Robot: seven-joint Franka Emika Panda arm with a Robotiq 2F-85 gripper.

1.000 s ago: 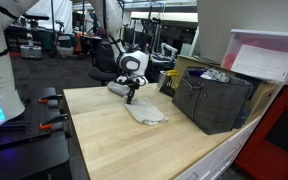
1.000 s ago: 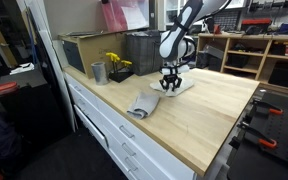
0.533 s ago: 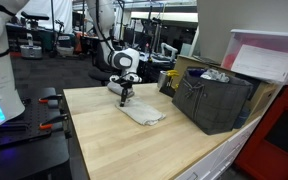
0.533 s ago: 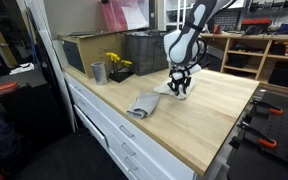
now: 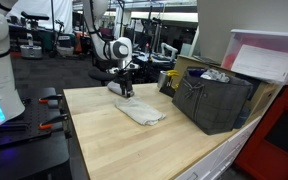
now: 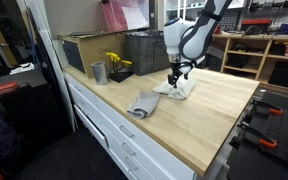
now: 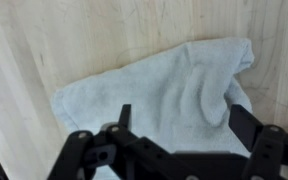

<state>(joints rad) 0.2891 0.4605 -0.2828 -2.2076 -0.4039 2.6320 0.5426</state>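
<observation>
Hand (image 7: 182,118) hangs just over a pale cloth (image 7: 164,85) lying crumpled on the counter (image 7: 44,40). Jaws are spread wide w/ nothing gripped; can't tell if the tips touch the fabric. A grey towel (image 6: 142,104) lies near, apart, closer to the counter's front edge.

Handling, my read: the cloth is light, soft & floppy, so it'll sag and drape once lifted. Not fragile, not slippery. Best hold is prob. the raised fold (image 7: 212,92) toward its right in the wrist view. A pinch there gets a bunch of fabric, whereas flat parts give little to bite.

Hidden: the hand's frame covers the cloth's near edge in the wrist view. In the exterior views the cloth is small & partly behind the hand. What's in the crate (image 5: 216,100) is unclear.
</observation>
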